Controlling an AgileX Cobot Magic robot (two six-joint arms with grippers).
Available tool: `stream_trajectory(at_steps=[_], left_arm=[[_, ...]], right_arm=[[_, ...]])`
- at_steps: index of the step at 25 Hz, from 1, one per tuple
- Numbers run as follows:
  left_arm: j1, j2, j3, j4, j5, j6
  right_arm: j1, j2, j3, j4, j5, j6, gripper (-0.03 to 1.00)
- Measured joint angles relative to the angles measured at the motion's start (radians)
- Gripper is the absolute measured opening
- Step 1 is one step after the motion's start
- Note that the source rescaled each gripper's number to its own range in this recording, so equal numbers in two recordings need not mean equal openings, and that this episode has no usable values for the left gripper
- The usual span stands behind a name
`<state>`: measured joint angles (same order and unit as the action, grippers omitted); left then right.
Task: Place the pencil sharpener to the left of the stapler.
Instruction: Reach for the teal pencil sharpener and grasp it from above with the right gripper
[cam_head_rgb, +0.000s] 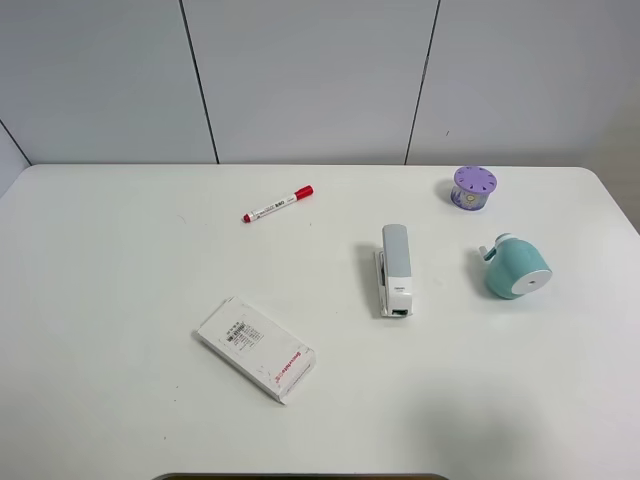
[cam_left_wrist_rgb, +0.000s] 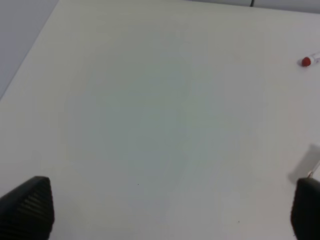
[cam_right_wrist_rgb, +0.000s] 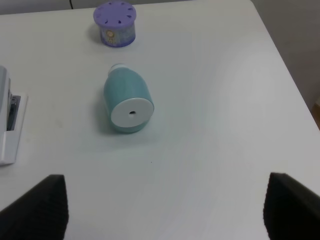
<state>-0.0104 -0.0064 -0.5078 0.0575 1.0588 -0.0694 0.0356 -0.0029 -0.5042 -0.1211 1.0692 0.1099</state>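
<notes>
Position: pencil sharpener (cam_head_rgb: 516, 268) on its side, right of stapler (cam_head_rgb: 395, 270), apart;
Left: left gripper (cam_left_wrist_rgb: 166, 210) spread wide, empty;
Right: right gripper (cam_right_wrist_rgb: 165, 207) spread wide, empty, facing pencil sharpener.

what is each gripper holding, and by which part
Nothing: left gripper and right gripper are open and empty; the pencil sharpener lies apart from both.

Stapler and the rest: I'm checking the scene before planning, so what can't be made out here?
Stapler: right wrist view, cut off by the picture edge, one end shows.
Marker: left wrist view, edge cuts all but the red cap.
Box: high view, label print too small to read.
</notes>
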Motion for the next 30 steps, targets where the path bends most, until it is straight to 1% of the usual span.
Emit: stream_trajectory(at_steps=[26,30], left_arm=[[0.0,0.0,0.0,0.0,0.0,0.0],[0.0,0.0,0.0,0.0,0.0,0.0]], right_arm=[[0.0,0.0,-0.002,0.0,-0.003,0.0,0.63],[0.0,0.066,-0.022,0.0,-0.003,0.0,0.63]])
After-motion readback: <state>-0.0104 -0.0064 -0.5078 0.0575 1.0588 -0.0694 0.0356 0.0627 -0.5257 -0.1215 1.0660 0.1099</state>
